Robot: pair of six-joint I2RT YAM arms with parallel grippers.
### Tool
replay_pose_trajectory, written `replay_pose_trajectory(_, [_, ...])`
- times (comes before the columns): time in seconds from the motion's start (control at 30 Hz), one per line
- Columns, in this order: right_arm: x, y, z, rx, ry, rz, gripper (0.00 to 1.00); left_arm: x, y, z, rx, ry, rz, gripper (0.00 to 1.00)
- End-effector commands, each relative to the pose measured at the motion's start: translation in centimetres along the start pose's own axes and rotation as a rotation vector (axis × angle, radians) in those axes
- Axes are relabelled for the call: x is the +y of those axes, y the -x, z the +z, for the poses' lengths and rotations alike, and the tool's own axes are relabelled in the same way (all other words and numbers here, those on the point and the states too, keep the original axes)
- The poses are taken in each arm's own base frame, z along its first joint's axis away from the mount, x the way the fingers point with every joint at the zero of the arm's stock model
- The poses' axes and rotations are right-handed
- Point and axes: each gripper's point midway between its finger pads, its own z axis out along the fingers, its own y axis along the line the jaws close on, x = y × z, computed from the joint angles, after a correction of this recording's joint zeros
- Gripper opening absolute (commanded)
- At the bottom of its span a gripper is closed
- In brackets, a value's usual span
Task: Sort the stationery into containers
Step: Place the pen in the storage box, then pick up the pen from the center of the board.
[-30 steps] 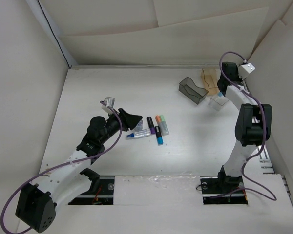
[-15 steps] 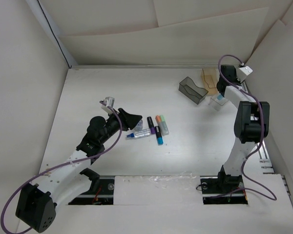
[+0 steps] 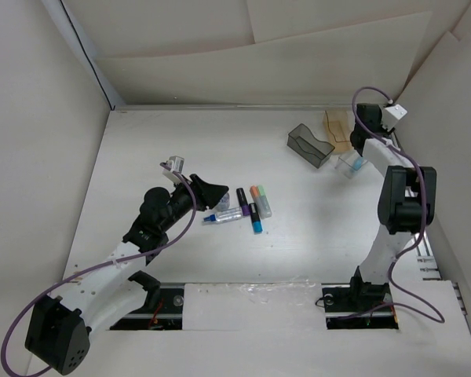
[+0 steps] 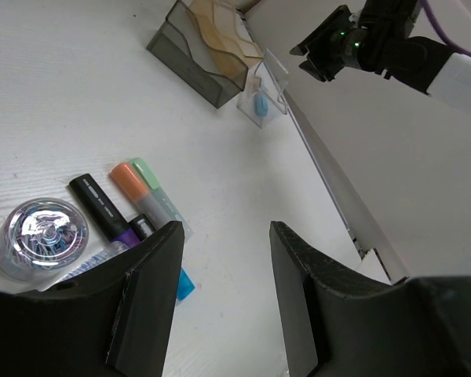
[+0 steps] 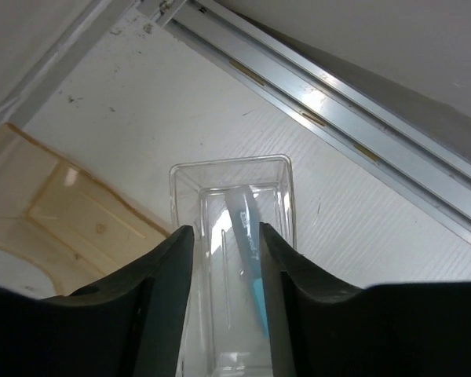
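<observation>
Lt-blue marker [image 5: 248, 263] lies in clear bin [image 5: 229, 162], below R gripper [image 5: 226, 236], jaws parted.

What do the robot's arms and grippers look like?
Both arms, left arm and right arm, have white links with black joint housings and a purple cable looping alongside. The left gripper and right gripper have broad matte black fingers. A white camera block sits at the right wrist.

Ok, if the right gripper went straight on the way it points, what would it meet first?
Probably the table edge or wall beyond the clear bin: the right gripper points out over the bin's open top, not down at the pen. Depth is unclear.
</observation>
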Motion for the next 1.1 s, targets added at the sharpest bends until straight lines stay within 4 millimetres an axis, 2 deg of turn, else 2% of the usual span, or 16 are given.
replay_pose_trajectory(0.0, [1.7,6.5,-5.5,-0.108,0.115,0.084,0.43,-0.9,0.4,-0.1,-0.023,-0.045,0.016,0.45])
replay_pose_trajectory(0.07, [4.1,6.6,-8.6,-0.101,0.228,0.058,0.33,-0.7,0.6,0.0,-0.037,-0.031,0.006,0.45])
replay_pose_trajectory(0.1, [4.7,5.3,-9.7,-0.074,0.262,0.034,0.28,-0.7,0.6,0.0,-0.037,-0.031,0.006,0.45])
replay_pose_trajectory(0.13, [5.3,5.5,-11.6,-0.070,0.318,0.011,0.16,-0.1,0.5,0.0,-0.033,-0.006,0.002,0.45])
replay_pose_trajectory(0.17, [7.7,4.0,-14.1,-0.032,0.425,-0.016,0.11,0.3,0.6,0.0,-0.042,0.017,-0.001,0.45])
replay_pose_trajectory(0.23, [9.2,1.7,-17.3,0.019,0.546,-0.085,0.03,0.3,0.7,-0.3,-0.048,0.023,-0.001,0.45])
replay_pose_trajectory(0.27, [10.2,0.3,-18.9,0.052,0.611,-0.108,0.01,0.6,0.7,-0.3,-0.051,0.040,-0.002,0.45])
replay_pose_trajectory(0.3, [12.2,-2.5,-22.1,0.117,0.733,-0.156,0.01,1.1,0.7,-0.3,-0.051,0.062,-0.005,0.45])
replay_pose_trajectory(0.37, [13.2,-6.1,-25.7,0.191,0.858,-0.251,0.00,1.1,0.9,-0.6,-0.062,0.071,-0.005,0.45])
replay_pose_trajectory(0.4, [14.0,-8.3,-28.9,0.224,0.934,-0.309,0.00,1.5,0.9,-0.6,-0.068,0.091,-0.006,0.45])
replay_pose_trajectory(0.5, [13.6,-13.2,-31.7,0.292,0.976,-0.447,0.00,1.9,1.0,-1.0,-0.079,0.112,-0.007,0.43])
replay_pose_trajectory(0.53, [13.7,-14.9,-33.8,0.308,1.018,-0.484,0.00,2.4,0.8,-1.0,-0.081,0.127,-0.008,0.42])
replay_pose_trajectory(0.67, [12.2,-18.4,-35.3,0.292,1.008,-0.589,0.02,2.7,0.7,-0.9,-0.082,0.143,-0.009,0.31])
replay_pose_trajectory(0.7, [12.3,-18.6,-35.2,0.292,1.008,-0.589,0.16,2.7,0.7,-0.9,-0.082,0.143,-0.009,0.28])
replay_pose_trajectory(0.8, [12.2,-21.2,-34.9,0.338,1.010,-0.634,0.33,3.2,0.3,-0.7,-0.067,0.157,-0.012,0.25])
replay_pose_trajectory(1.07, [11.9,-23.5,-32.7,0.340,0.903,-0.673,0.37,3.1,0.2,-0.6,-0.060,0.150,-0.012,0.25])
